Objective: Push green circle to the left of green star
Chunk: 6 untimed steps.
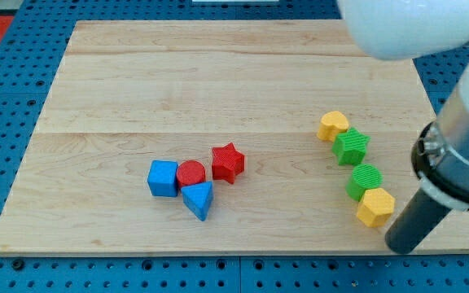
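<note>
Rod closes in on a green circle (365, 180) at the wooden worktop (177, 98)'s right side.
My tip (401, 244), which has no fingers to open or close, sits just right of a yellow hexagon (375, 207) touching the circle; the green star (351, 146) lies just above.

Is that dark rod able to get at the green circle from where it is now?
Probably yes, but not straight on. My tip sits at the view's lower right, and the yellow hexagon lies between it and the green circle, touching it. Going round the hexagon to the circle's right side looks free.
</note>
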Each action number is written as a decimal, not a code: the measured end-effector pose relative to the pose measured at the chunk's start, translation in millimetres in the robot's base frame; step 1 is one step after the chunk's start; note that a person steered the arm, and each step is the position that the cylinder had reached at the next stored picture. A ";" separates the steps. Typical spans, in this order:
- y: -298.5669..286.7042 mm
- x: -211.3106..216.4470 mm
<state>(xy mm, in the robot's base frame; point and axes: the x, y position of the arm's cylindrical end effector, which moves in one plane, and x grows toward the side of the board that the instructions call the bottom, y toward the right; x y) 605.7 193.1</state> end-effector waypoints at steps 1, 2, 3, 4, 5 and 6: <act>4.6 -29.9; -10.8 -65.1; -29.3 -69.2; -42.3 -69.2; -54.1 -90.5; -17.5 -97.9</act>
